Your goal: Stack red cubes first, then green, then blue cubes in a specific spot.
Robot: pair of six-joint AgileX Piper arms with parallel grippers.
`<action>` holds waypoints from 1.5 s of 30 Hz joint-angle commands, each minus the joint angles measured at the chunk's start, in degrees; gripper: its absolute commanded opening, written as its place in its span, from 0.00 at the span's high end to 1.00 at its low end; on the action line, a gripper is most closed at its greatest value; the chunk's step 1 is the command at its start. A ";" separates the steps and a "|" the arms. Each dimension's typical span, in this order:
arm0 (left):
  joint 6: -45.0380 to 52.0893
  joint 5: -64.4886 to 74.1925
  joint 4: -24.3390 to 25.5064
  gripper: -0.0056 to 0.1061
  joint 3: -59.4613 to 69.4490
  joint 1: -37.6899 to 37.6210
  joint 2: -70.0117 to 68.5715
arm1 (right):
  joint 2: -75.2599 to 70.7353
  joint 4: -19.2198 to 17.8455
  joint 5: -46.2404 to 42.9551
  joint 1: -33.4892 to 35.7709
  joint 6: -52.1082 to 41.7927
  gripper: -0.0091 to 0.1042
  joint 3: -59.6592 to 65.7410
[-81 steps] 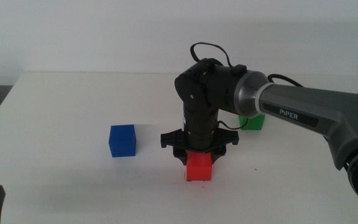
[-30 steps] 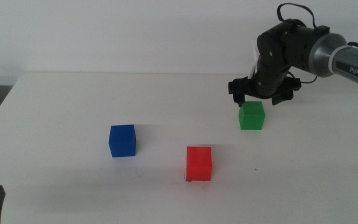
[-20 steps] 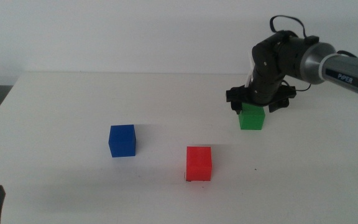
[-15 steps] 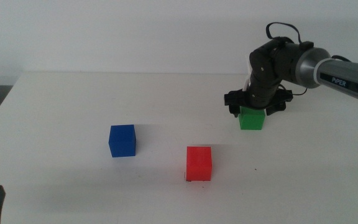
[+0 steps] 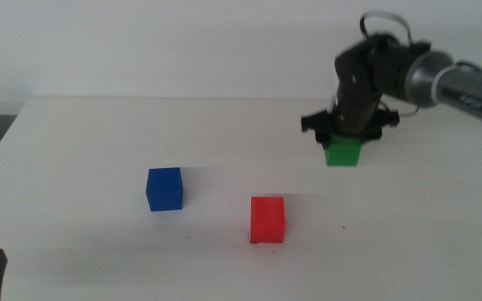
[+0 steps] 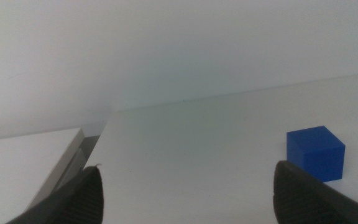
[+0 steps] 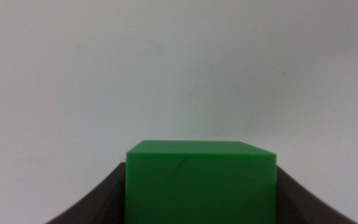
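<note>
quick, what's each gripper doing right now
Left gripper: open, empty, waiting at the near edge.
Right gripper: shut on the green cube, at the far right.

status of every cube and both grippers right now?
red cube: resting on the table, alone, nothing stacked on it.
green cube: between the right gripper's fingers, appears just off the table.
blue cube: resting on the table, untouched.
right gripper: shut on the green cube at the far right.
left gripper: open, waiting at the near left edge.
</note>
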 commanded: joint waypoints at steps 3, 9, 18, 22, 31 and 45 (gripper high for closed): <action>-0.17 -0.77 -0.14 0.11 0.04 0.00 -0.19 | -8.86 -3.61 5.03 6.64 3.69 0.86 1.14; -0.17 -0.77 -0.14 0.11 0.04 0.00 -0.19 | -15.12 -4.78 5.22 16.59 11.08 0.86 5.89; -0.17 -0.77 -0.14 0.11 0.04 0.00 -0.19 | -15.34 -7.15 7.20 25.11 27.96 0.86 10.66; -0.17 -0.77 -0.14 0.11 0.04 0.00 -0.19 | -14.77 -9.65 7.28 25.91 30.45 0.86 11.19; -0.17 -0.77 -0.14 0.11 0.04 0.00 -0.19 | -11.95 -10.41 4.58 26.13 29.67 0.86 11.19; -0.17 -0.77 -0.14 0.11 0.04 0.00 -0.19 | -9.20 -12.20 4.44 26.13 29.90 0.86 11.19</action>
